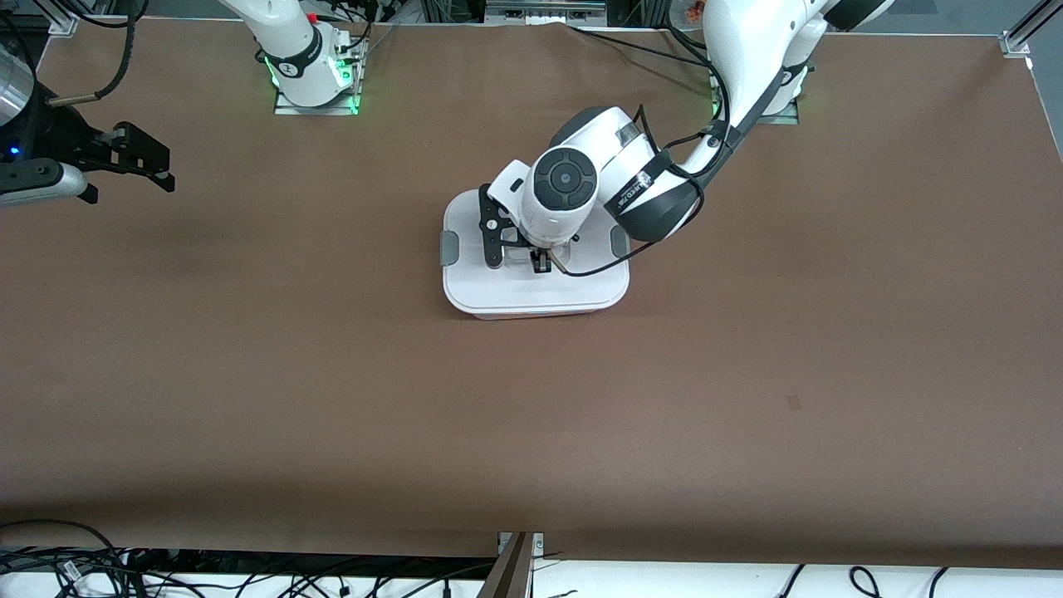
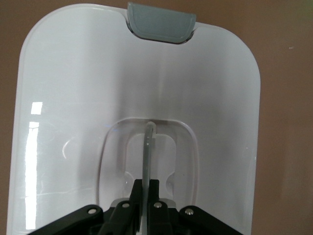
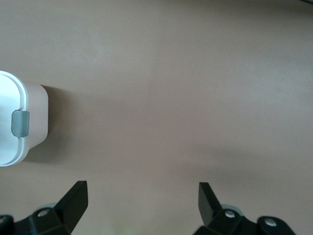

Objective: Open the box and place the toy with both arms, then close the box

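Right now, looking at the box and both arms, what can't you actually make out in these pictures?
- The toy: in no view; whether it is in the box cannot be told, the white lid covers it.
- Lid's middle, front view: hidden by the left arm's wrist.
- Left gripper on the lid's handle: its fingers are cut off behind the tips by the left wrist view's edge.
- Box, right wrist view: cut off by the edge; the open right gripper waits over bare table.

Robotics lab, 2 bolted arms [image 1: 299,50], aluminium framing [image 1: 1017,37], cables [image 1: 66,565]
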`<act>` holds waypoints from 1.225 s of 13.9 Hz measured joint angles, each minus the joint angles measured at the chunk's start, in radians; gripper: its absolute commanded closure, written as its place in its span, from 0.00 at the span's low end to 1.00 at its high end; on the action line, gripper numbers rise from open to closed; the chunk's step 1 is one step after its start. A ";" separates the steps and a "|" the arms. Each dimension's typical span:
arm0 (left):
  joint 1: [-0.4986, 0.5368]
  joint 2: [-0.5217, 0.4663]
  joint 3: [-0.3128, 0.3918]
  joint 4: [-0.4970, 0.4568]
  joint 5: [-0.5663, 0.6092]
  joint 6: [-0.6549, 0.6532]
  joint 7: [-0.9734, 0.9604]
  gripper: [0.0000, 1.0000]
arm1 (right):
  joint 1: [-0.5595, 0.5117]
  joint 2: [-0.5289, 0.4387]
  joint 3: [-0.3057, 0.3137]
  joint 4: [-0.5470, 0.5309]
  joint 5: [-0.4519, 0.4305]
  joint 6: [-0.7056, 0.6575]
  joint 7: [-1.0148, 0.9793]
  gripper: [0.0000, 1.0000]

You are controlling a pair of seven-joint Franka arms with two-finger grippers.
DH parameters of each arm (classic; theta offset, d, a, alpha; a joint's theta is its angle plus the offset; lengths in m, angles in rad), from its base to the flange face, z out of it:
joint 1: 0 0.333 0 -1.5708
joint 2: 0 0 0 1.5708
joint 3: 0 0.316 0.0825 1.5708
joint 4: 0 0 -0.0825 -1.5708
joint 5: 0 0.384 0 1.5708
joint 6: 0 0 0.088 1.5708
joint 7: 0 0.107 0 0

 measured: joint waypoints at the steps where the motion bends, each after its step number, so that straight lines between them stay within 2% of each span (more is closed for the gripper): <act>1: 0.000 0.000 0.000 0.000 0.000 0.000 -0.006 1.00 | -0.003 0.000 -0.002 0.002 0.000 0.002 0.000 0.00; 9: -0.008 -0.007 -0.005 -0.010 0.002 -0.010 -0.032 1.00 | -0.006 0.000 -0.044 0.025 -0.002 0.004 0.000 0.00; 17: -0.007 -0.006 0.000 -0.012 0.002 -0.006 -0.032 1.00 | -0.006 0.000 -0.048 0.026 -0.002 0.004 0.000 0.00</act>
